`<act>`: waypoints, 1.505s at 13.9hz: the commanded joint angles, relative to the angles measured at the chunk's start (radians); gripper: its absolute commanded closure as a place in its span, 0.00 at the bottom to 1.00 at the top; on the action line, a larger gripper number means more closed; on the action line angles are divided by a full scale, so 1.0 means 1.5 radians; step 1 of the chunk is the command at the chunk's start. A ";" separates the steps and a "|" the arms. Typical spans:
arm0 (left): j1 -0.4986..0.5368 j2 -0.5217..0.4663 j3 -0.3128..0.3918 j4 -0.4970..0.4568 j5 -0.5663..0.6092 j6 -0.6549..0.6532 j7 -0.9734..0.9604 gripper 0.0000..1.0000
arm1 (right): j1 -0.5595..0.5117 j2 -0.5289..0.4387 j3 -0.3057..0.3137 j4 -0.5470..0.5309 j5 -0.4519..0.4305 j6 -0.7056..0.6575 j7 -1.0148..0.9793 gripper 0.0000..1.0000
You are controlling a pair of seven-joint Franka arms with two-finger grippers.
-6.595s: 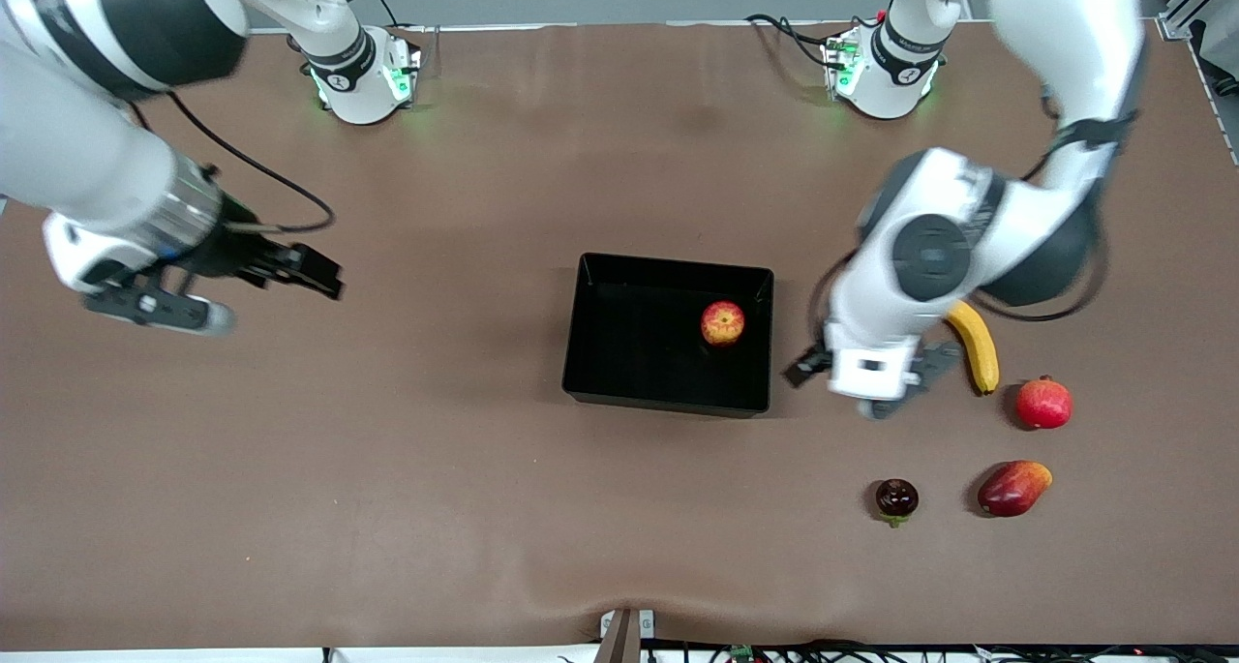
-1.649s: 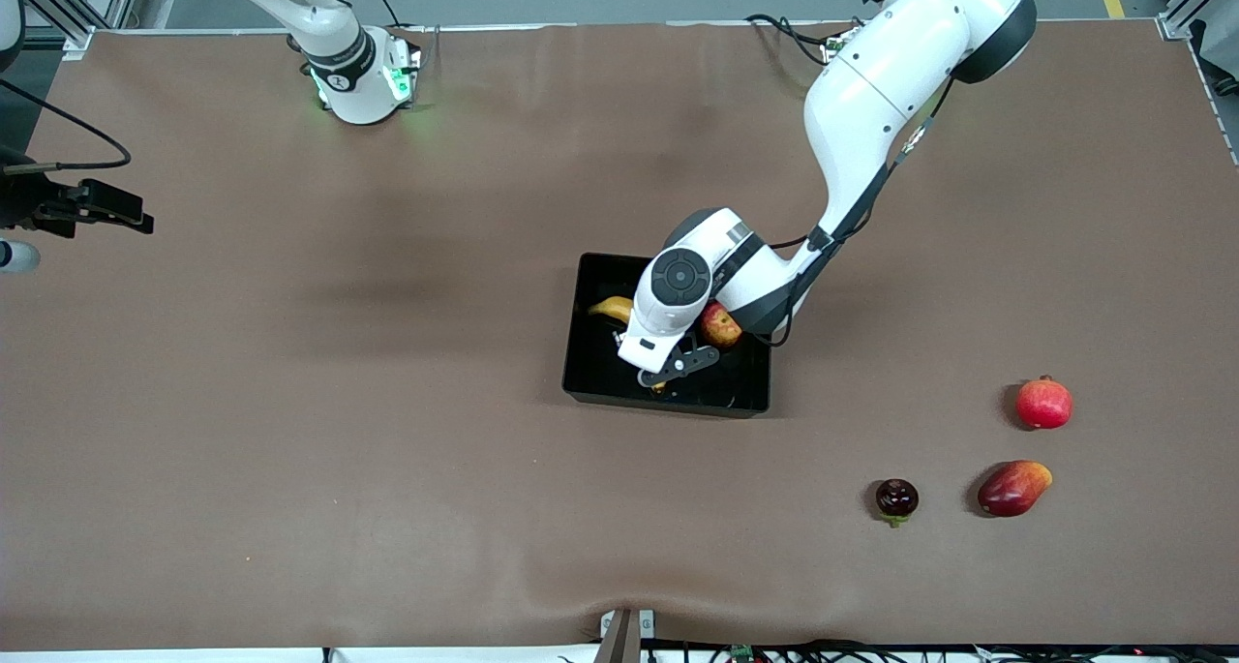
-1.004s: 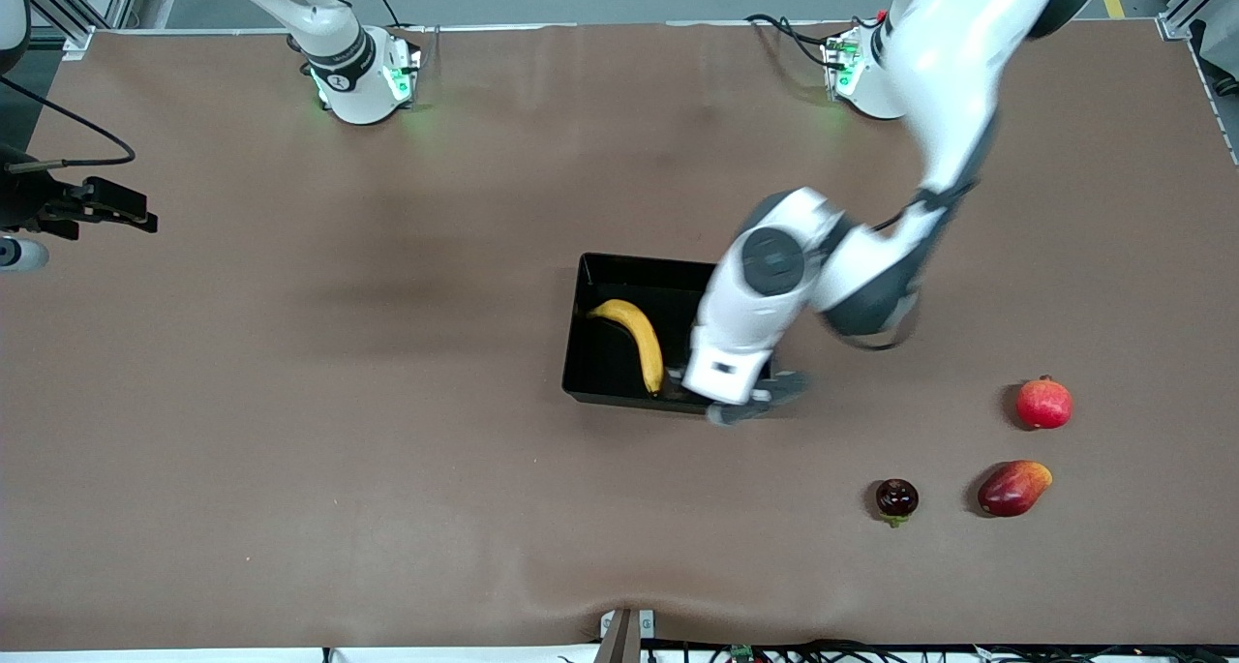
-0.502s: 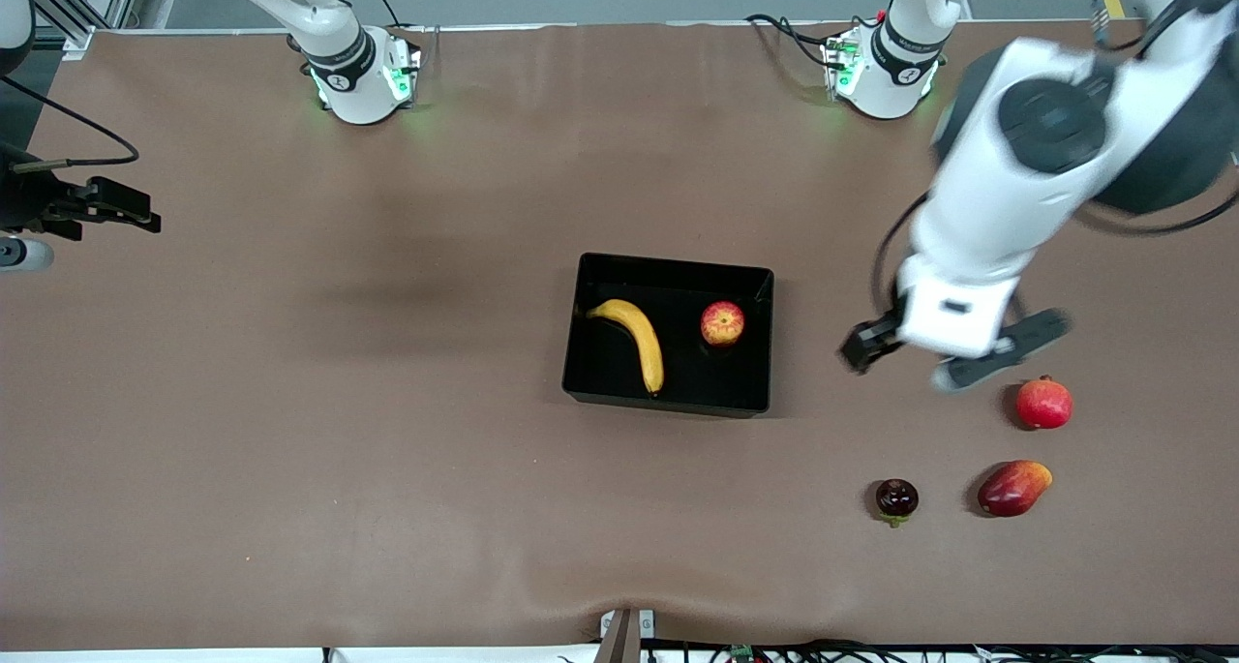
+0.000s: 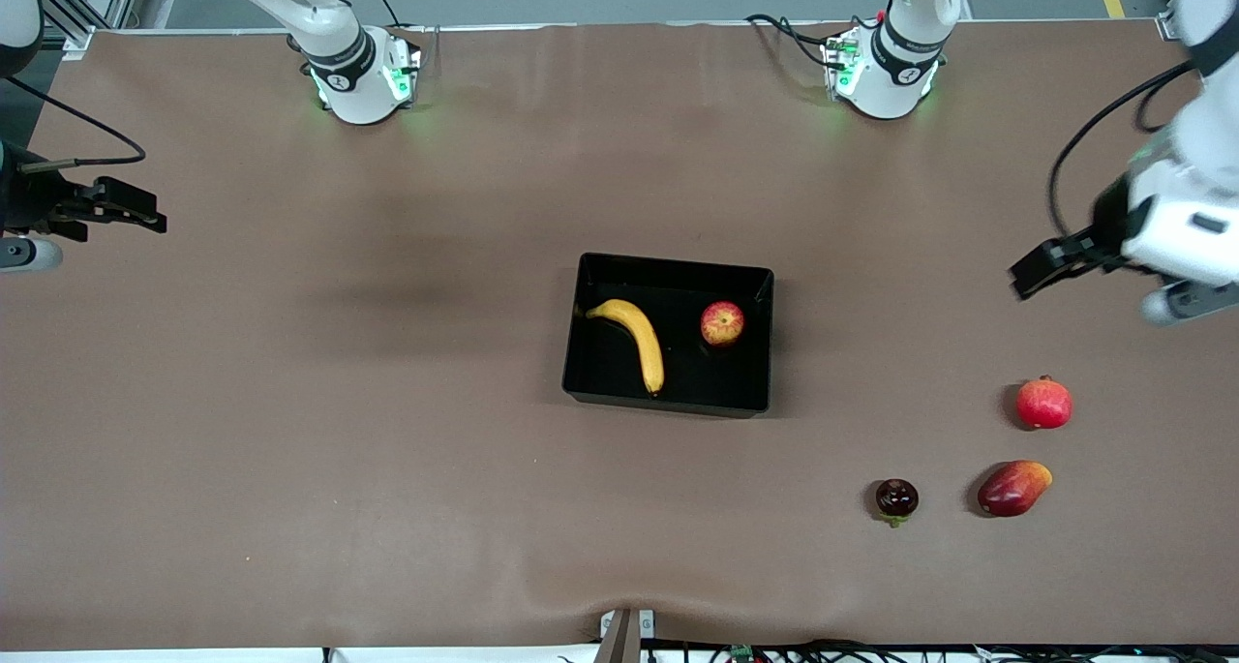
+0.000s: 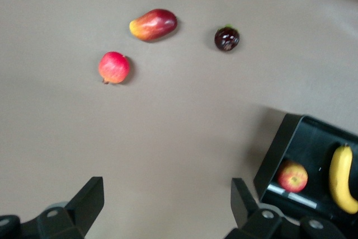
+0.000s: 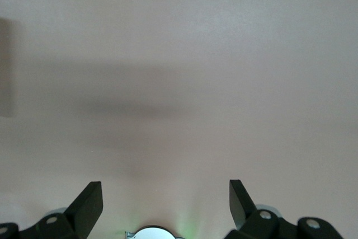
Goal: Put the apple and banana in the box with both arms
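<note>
With the banana (image 5: 634, 339) and apple (image 5: 722, 323) lying apart in the box (image 5: 668, 400), both tasks look done — the left gripper (image 6: 165, 208) and right gripper (image 7: 165, 205) hang over bare bench (image 5: 387, 450), jaws spread, holding nothing

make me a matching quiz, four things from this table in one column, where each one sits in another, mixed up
Things:
1. banana
2. apple
3. mango
4. left gripper

Places:
A. on the table near the dark round fruit
B. in the box, at the left arm's end
C. up over bare table, open
D. in the box, at the right arm's end

Pairs: 1-D, 2-B, 3-A, 4-C
</note>
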 commanded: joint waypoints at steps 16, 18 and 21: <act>-0.115 -0.210 0.202 -0.190 -0.099 -0.018 0.225 0.00 | 0.010 -0.008 -0.006 0.051 0.001 -0.008 -0.009 0.00; -0.115 -0.203 0.201 -0.177 -0.090 -0.024 0.225 0.00 | 0.012 -0.010 -0.006 0.052 0.000 -0.008 -0.009 0.00; -0.116 -0.198 0.199 -0.175 -0.088 -0.024 0.224 0.00 | 0.012 -0.017 -0.005 0.051 0.001 -0.009 -0.009 0.00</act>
